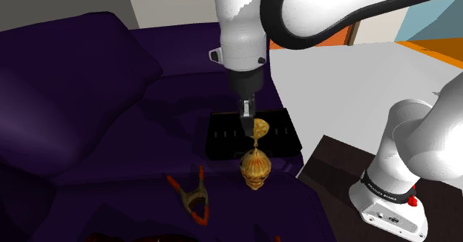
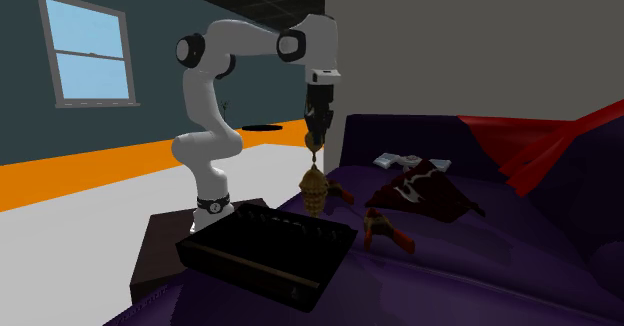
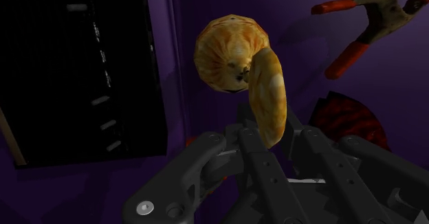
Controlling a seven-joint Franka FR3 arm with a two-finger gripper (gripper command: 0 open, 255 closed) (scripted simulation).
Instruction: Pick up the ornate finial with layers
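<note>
The golden-orange layered finial hangs above the purple sofa seat, its round bulb down and its narrow top up. My black gripper is shut on that narrow top. In the second exterior view the finial dangles from the gripper, clear of the cushion. In the wrist view the fingers clasp the finial's disc, with the ribbed bulb beyond it.
A black slotted box lies on the sofa just behind the finial. An orange-handled spring clamp rests on the seat towards the shoulder view's left. A dark red cloth and a small white object lie farther along the sofa.
</note>
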